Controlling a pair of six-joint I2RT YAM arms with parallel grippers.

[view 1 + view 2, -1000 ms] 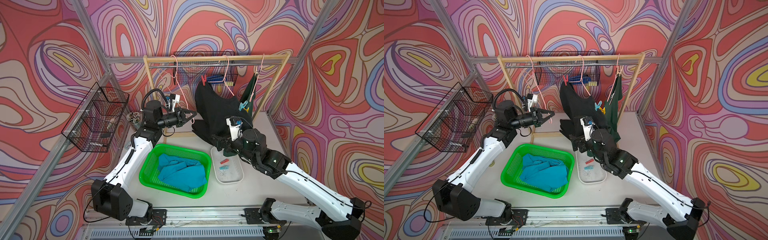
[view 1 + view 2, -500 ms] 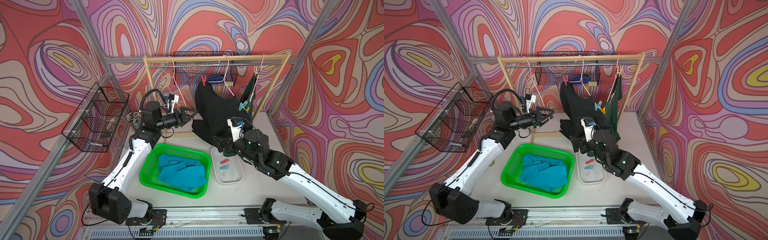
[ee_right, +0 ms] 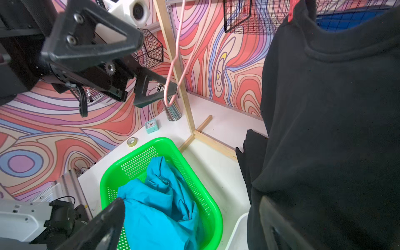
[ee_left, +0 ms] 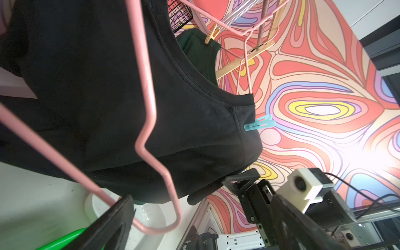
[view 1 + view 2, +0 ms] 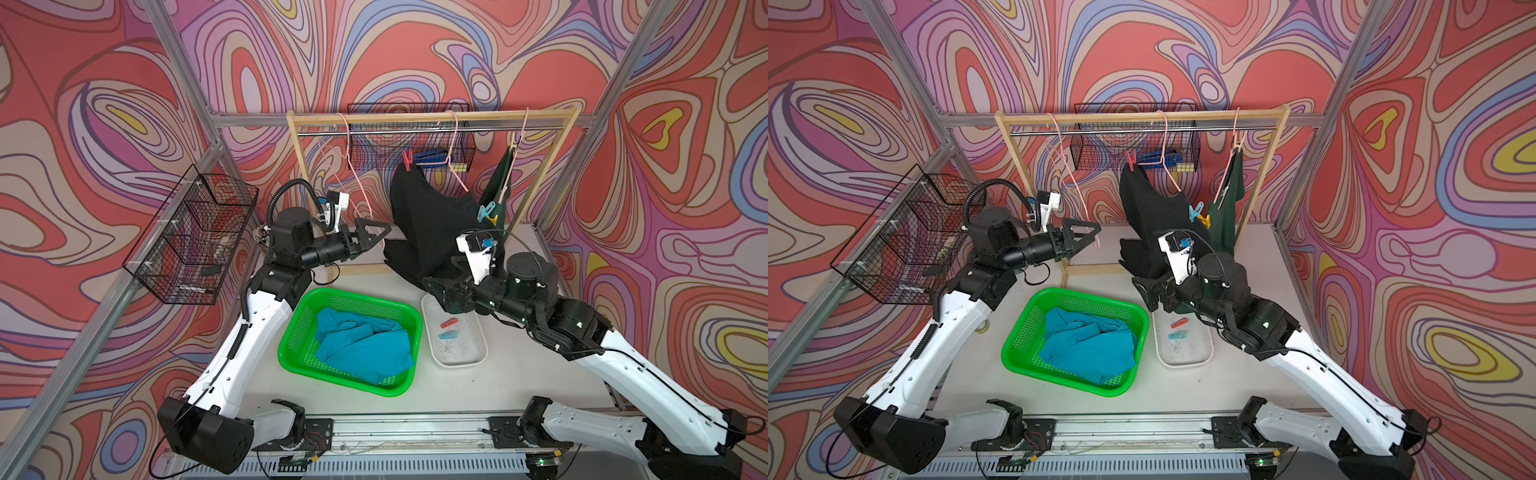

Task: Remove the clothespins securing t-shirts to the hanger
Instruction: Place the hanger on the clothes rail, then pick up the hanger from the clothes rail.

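1. Green basket [image 5: 345,380], front of the table. Holds the turquoise t-shirt [image 5: 361,345], crumpled.
2. White tray [image 5: 459,359], just beside the basket. Holds a loose red clothespin [image 5: 448,322] and a loose light blue clothespin [image 5: 448,334], lying near each other but apart.
3. Right gripper [image 5: 444,279], over the tray's far end. Jaws spread wide, nothing clamped. The black t-shirt [image 5: 428,224] hangs close against one finger; contact cannot be told.
4. Left gripper [image 5: 376,235], beyond the basket. Jaws spread wide, released. The lower corner of the empty pink hanger [image 4: 144,65] sits between the fingers, ungripped; whether it brushes one cannot be told.
5. Wooden rack [image 5: 432,118], rear of the table. The black t-shirt hangs here, with a pegged red clothespin [image 5: 407,160] at its upper shoulder and a pegged light blue clothespin [image 4: 259,125] at its lower shoulder.
6. Dark green t-shirt [image 5: 503,178], just beside the black one. Yellow clothespin [image 4: 211,34] on its shoulder.
7. Wire basket [image 5: 365,145], back wall. Holds blue and yellow objects, too small to identify.
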